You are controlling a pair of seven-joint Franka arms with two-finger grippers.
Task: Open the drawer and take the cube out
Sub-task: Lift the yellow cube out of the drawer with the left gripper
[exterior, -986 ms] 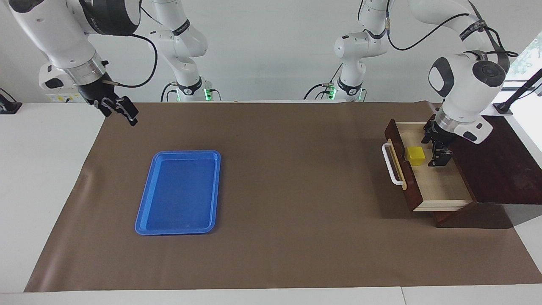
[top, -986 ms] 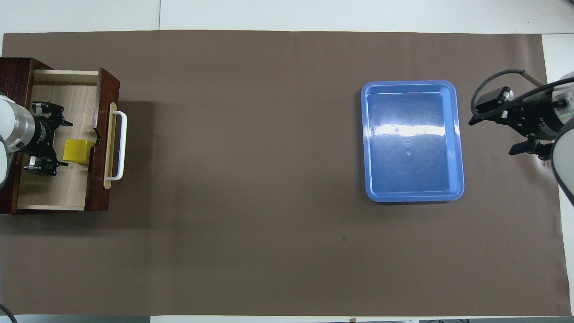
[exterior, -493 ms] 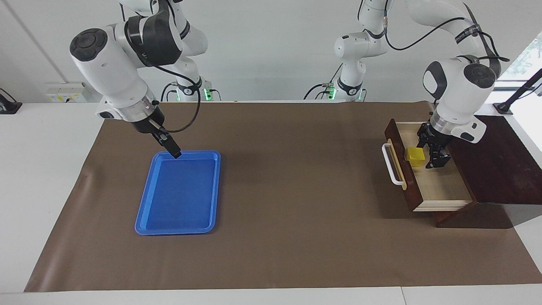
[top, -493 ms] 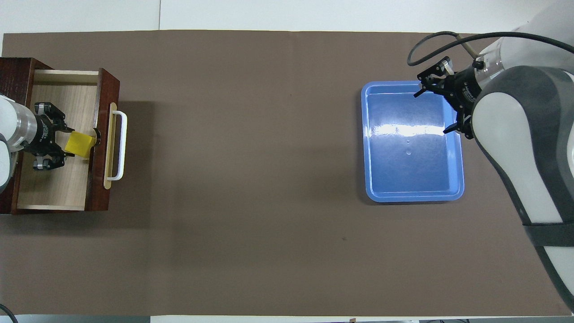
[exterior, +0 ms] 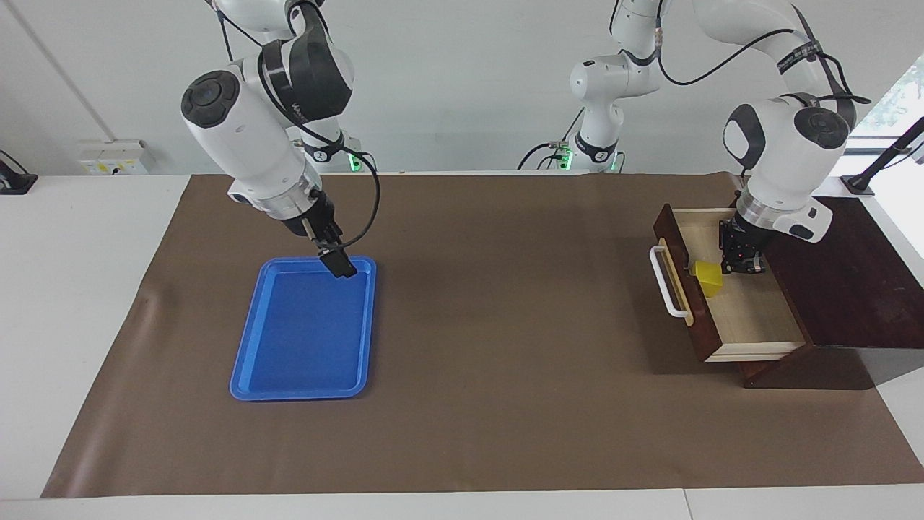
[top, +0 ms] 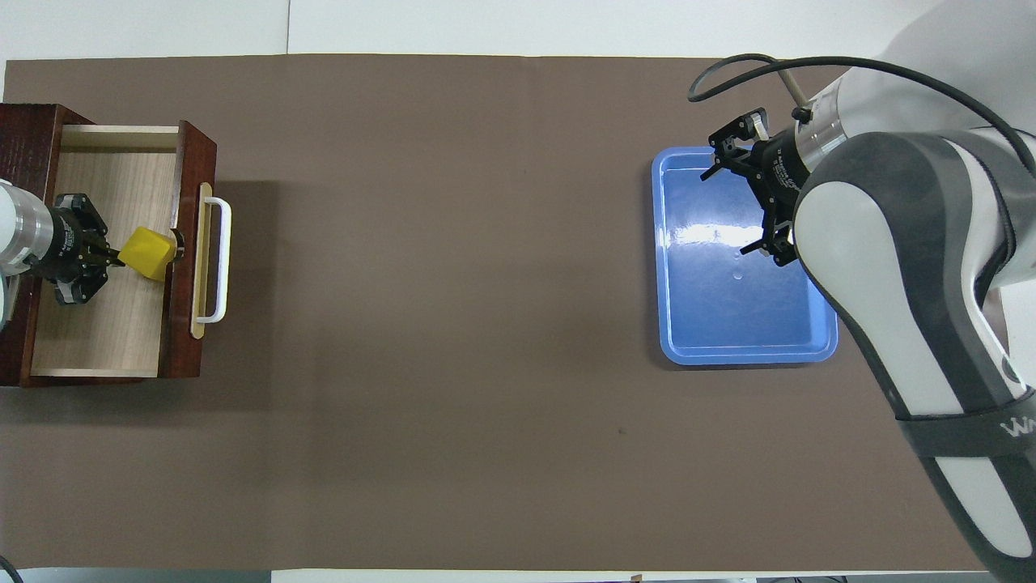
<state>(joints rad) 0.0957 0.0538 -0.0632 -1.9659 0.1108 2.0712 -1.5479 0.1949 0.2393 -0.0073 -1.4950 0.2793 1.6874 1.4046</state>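
The drawer [exterior: 751,318] [top: 105,340] stands pulled out of its dark wooden box [exterior: 844,282] at the left arm's end of the table. Inside it the yellow cube [exterior: 708,277] [top: 148,253] leans tilted against the drawer's front panel. My left gripper [exterior: 730,269] [top: 113,257] is down in the drawer, shut, its fingertips meeting at the cube's corner with the cube outside them, not between them. My right gripper [exterior: 339,265] [top: 726,212] hangs open and holds nothing, over the blue tray's end farther from the robots.
The blue tray [exterior: 245,375] [top: 745,344] lies on the brown mat toward the right arm's end, with nothing in it. The drawer's white bar handle [exterior: 661,283] [top: 217,261] sticks out toward the middle of the table.
My left gripper closed; the cube slipped out from between the fingers and tipped against the drawer's front. My right arm swung in from the table's end to over the tray.
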